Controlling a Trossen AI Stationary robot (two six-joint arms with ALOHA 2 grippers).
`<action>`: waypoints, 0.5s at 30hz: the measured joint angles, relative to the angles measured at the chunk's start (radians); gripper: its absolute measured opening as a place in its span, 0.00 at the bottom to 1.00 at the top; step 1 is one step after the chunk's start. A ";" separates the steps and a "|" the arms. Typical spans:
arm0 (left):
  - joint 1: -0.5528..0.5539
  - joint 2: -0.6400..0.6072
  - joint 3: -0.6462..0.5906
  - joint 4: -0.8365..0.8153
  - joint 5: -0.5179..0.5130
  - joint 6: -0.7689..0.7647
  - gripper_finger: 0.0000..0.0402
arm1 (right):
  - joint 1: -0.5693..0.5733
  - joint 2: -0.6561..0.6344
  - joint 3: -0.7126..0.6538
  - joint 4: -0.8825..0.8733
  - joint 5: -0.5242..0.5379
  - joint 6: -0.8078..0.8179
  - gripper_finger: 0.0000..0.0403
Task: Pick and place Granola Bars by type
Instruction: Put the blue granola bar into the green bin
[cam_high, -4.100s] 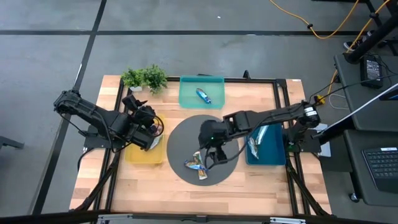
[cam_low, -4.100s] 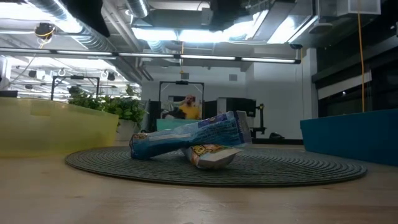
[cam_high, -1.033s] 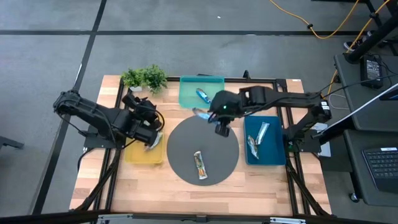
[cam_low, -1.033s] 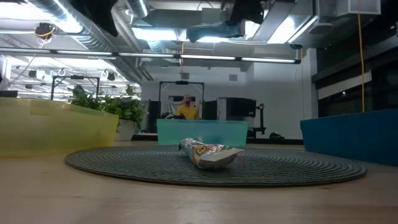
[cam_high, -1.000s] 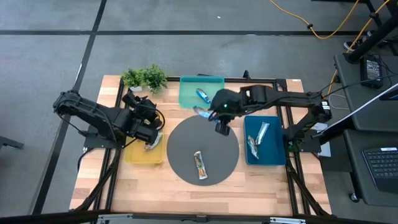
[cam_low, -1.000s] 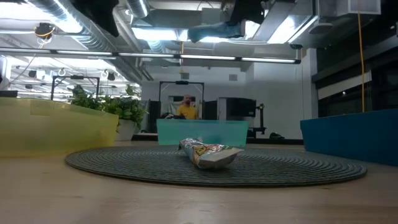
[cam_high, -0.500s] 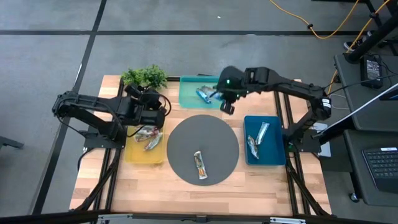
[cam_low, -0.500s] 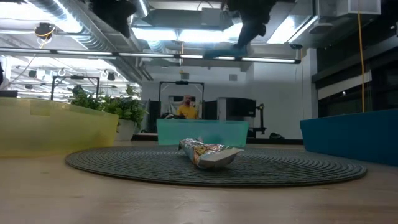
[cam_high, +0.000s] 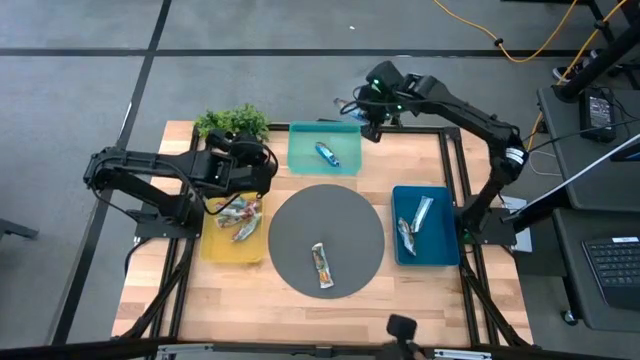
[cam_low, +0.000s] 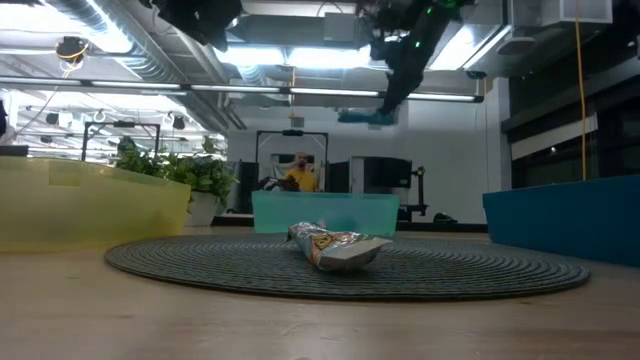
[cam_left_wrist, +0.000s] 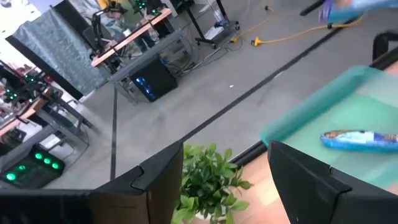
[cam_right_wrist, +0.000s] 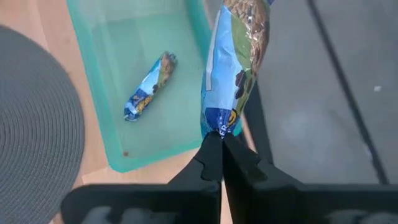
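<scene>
My right gripper (cam_high: 362, 106) is shut on a blue granola bar (cam_right_wrist: 236, 68), high over the far right corner of the teal tray (cam_high: 300, 160). Another blue bar (cam_high: 327, 152) lies flat in that tray. A red-multicoloured bar (cam_high: 321, 265) lies on the round grey mat (cam_high: 350, 215). More multicoloured bars (cam_high: 240, 215) lie in the yellow tray (cam_high: 215, 250). Two silvery bars (cam_high: 420, 212) lie in the dark-blue tray (cam_high: 440, 250). My left gripper (cam_left_wrist: 227, 180) hangs open and empty above the yellow tray's far edge, beside the plant. My right gripper pinches the blue bar's flat end seam (cam_right_wrist: 219, 127) between its two fingertips. The fingers (cam_low: 392, 85) slant down from above. The bar runs on ahead of the fingertips, about level in the low view (cam_low: 365, 117), lifted clear of tray and table.
A small potted plant (cam_high: 232, 123) stands at the far left corner of the table, close to my left gripper. The black frame rail (cam_high: 440, 128) runs along the table's far edge under my right arm. Bare wood lies along the near edge (cam_high: 320, 310).
My right gripper has carried the blue bar up and toward the table's far edge, from the mat to over the teal tray's far right corner. My left gripper has risen a little higher above the yellow tray and drawn toward the far edge, still open.
</scene>
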 joint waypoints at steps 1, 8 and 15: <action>0.003 0.000 0.000 0.010 0.000 0.001 0.56 | -0.008 0.017 0.000 0.003 -0.016 -0.008 0.02; 0.024 0.000 0.000 0.024 0.000 -0.001 0.56 | -0.019 0.150 0.000 0.009 -0.050 -0.024 0.02; 0.042 0.000 0.000 0.024 0.000 -0.001 0.56 | -0.018 0.251 0.000 0.045 -0.122 -0.023 0.02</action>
